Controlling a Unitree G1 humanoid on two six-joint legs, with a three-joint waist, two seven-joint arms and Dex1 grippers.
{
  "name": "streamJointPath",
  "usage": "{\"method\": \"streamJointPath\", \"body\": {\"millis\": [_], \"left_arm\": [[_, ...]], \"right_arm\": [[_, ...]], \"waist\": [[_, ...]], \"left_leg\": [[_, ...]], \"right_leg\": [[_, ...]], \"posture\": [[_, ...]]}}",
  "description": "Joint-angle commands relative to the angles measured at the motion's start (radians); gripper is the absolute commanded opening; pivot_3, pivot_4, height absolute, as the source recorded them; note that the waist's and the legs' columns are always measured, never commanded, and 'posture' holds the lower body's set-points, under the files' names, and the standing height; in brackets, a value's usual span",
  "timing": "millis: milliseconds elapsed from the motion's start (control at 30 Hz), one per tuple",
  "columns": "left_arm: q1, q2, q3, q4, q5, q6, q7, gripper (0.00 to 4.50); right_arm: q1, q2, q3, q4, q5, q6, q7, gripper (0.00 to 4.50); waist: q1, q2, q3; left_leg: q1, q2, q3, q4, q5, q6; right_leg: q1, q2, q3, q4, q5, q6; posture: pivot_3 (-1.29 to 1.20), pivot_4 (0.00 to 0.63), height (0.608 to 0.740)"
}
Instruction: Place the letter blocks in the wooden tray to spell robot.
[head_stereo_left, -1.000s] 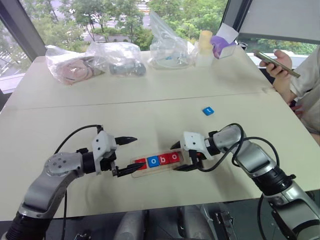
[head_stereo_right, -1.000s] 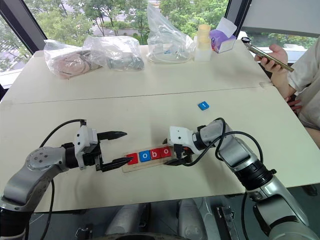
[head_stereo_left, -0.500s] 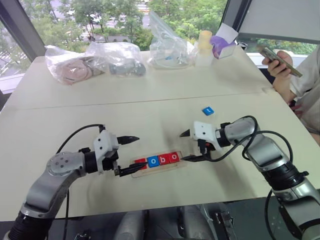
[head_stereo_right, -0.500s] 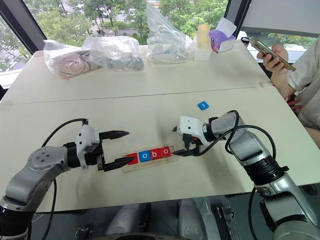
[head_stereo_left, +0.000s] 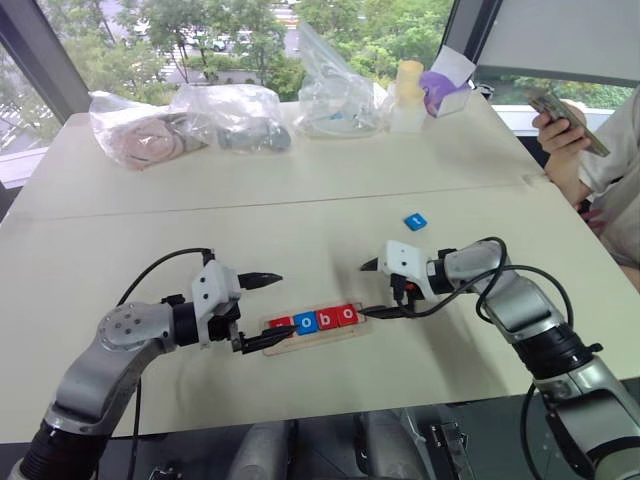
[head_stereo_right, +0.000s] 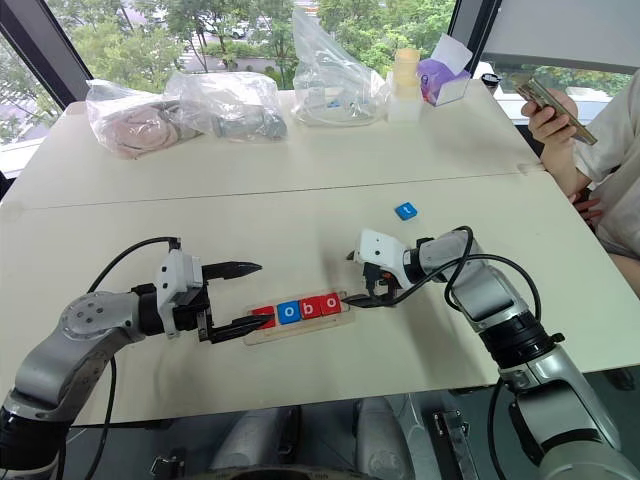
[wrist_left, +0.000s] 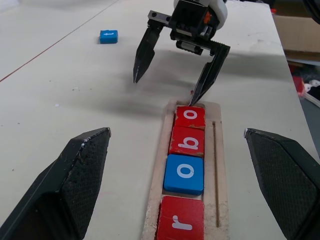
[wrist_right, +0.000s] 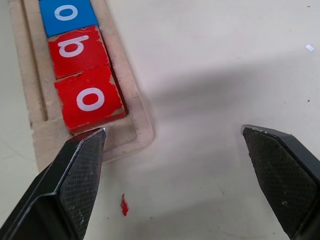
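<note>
The wooden tray lies near the table's front edge. It holds a row of letter blocks: red r, blue o, red b and red o. A fifth, blue letter block lies alone farther back on the right. My left gripper is open at the tray's left end, its lower finger over the r block. My right gripper is open and empty at the tray's right end, with its lower fingertip just inside the rim beside the red o.
Clear plastic bags with items, a pale bottle and a purple box line the table's far side. A person's hand holding a phone is at the right edge. A seam crosses the table behind the tray.
My right gripper has drawn back to the right, staying open. The left gripper has not moved. The person's hand with the phone has shifted.
</note>
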Motion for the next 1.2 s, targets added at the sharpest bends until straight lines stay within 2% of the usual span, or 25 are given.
{"method": "streamJointPath", "body": {"millis": [33, 667, 867, 933, 1033, 1200], "left_arm": [[0.006, 0.007, 0.018, -0.04, -0.014, 0.004, 0.005, 4.5], [0.016, -0.003, 0.021, -0.033, -0.004, -0.01, 0.015, 4.5], [0.021, -0.006, 0.019, -0.024, 0.0, -0.023, 0.012, 4.5], [0.021, -0.004, 0.022, -0.018, 0.0, -0.03, 0.01, 4.5], [0.015, -0.008, 0.018, -0.01, 0.003, -0.034, 0.013, 4.5], [-0.006, -0.015, 0.007, -0.009, 0.004, -0.023, 0.019, 4.5]], "right_arm": [[-0.011, 0.015, 0.0, -0.028, 0.002, -0.013, 0.0, 4.48], [-0.009, 0.059, 0.012, -0.061, -0.004, 0.009, -0.007, 4.48], [-0.045, -0.005, -0.048, -0.014, -0.02, 0.003, -0.018, 4.48], [-0.095, -0.007, -0.123, 0.045, -0.003, 0.038, -0.08, 4.48], [-0.185, 0.025, -0.24, 0.189, -0.005, 0.092, -0.259, 4.48], [-0.262, 0.075, -0.295, 0.381, -0.065, 0.161, -0.491, 4.48]], "waist": [[0.0, 0.0, 0.0], [0.0, 0.0, 0.0], [0.001, 0.0, 0.0], [0.001, 0.0, 0.0], [0.0, 0.0, 0.0], [0.0, 0.0, 0.0]], "left_leg": [[0.0, 0.0, 0.0, 0.0, 0.0, 0.0], [0.0, 0.0, 0.0, 0.0, 0.0, 0.0], [0.0, 0.0, 0.0, 0.0, 0.0, 0.0], [0.0, 0.0, 0.0, 0.0, 0.0, 0.0], [0.0, 0.0, 0.001, 0.0, 0.0, 0.0], [0.0, 0.0, 0.0, -0.001, 0.001, -0.001]], "right_leg": [[0.0, 0.0, 0.0, 0.0, 0.0, 0.0], [-0.001, 0.0, 0.0, 0.001, 0.0, 0.0], [-0.001, 0.0, 0.0, 0.001, 0.0, 0.0], [-0.001, 0.0, 0.0, 0.001, 0.0, 0.0], [-0.001, 0.0, 0.001, 0.002, 0.0, -0.001], [-0.002, 0.0, 0.0, 0.002, 0.001, -0.001]], "posture": [[0.0, 0.15, 0.74], [0.0, 0.15, 0.74], [0.0, 0.15, 0.74], [0.0, 0.15, 0.74], [0.0, 0.15, 0.74], [0.0, 0.15, 0.74]]}}
